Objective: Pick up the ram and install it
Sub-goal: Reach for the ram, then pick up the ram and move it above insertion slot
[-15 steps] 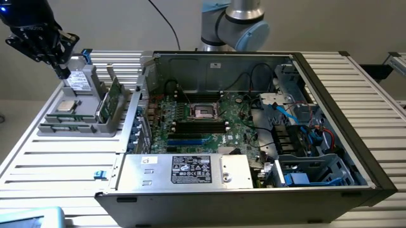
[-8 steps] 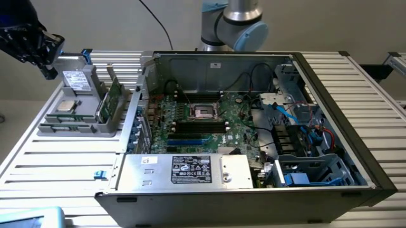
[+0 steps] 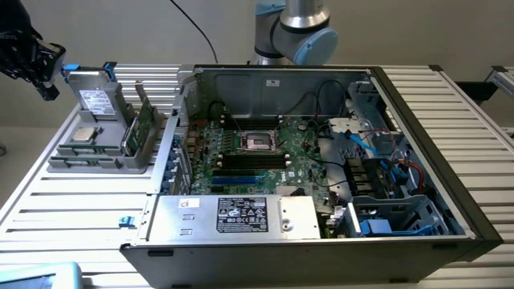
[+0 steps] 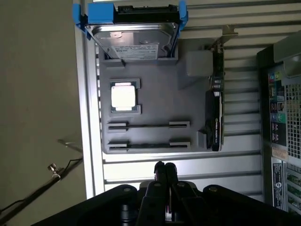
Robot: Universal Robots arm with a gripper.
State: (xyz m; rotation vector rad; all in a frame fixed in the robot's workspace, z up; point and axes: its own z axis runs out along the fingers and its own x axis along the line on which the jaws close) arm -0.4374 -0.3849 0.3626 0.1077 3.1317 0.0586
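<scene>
My gripper [image 3: 50,91] hangs shut and holds nothing, at the exterior view's far left, above the table edge beside the grey parts tray [image 3: 64,165]. In the wrist view its closed fingertips [image 4: 164,168] point toward the tray [image 4: 160,103]. Nearest them are two long narrow slots [image 4: 148,145]. Each slot shows a thin dark strip seen edge-on; I cannot tell if either is the ram. The open computer case [image 3: 321,150] lies to the exterior view's right. Black memory slots [image 3: 253,160] sit on its motherboard below the processor socket [image 3: 259,139].
The tray also carries a hard drive in a blue bracket [image 3: 96,99], a square silver processor [image 4: 123,96] and a tall green card [image 3: 141,129] standing on edge by the case wall. The power supply [image 3: 241,215] fills the left part of the case's front. Slatted table [image 3: 72,211] surrounds everything.
</scene>
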